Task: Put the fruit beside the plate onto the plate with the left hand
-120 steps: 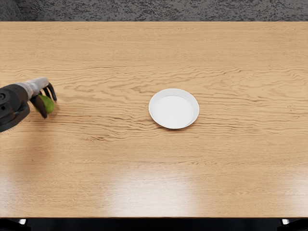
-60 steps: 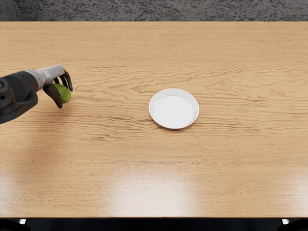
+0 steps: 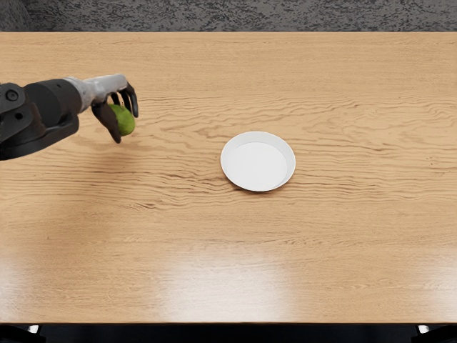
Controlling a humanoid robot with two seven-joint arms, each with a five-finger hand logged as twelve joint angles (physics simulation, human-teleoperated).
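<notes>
The left arm (image 3: 43, 118) comes in from the left edge, its forearm stretched out to the right. The left hand (image 3: 116, 108) hangs downward, dark fingers (image 3: 133, 101) curled around a green fruit (image 3: 126, 121).

This is a simulated robot test scene, not a lived-in room, and the render itself shows it. A wide desk (image 3: 228, 271) of pale wood has even, flowing grain and a soft glossy sheen near its front edge. It ends flat against a strip of dark grey, mottled ground (image 3: 228, 14) beyond the far edge. A dark-cased, jointed robot arm (image 3: 36, 118) reaches in from the left. The things on show are plain: a white plate (image 3: 258, 163) on the desk and a small green fruit (image 3: 126, 121) in the left hand (image 3: 118, 107).
</notes>
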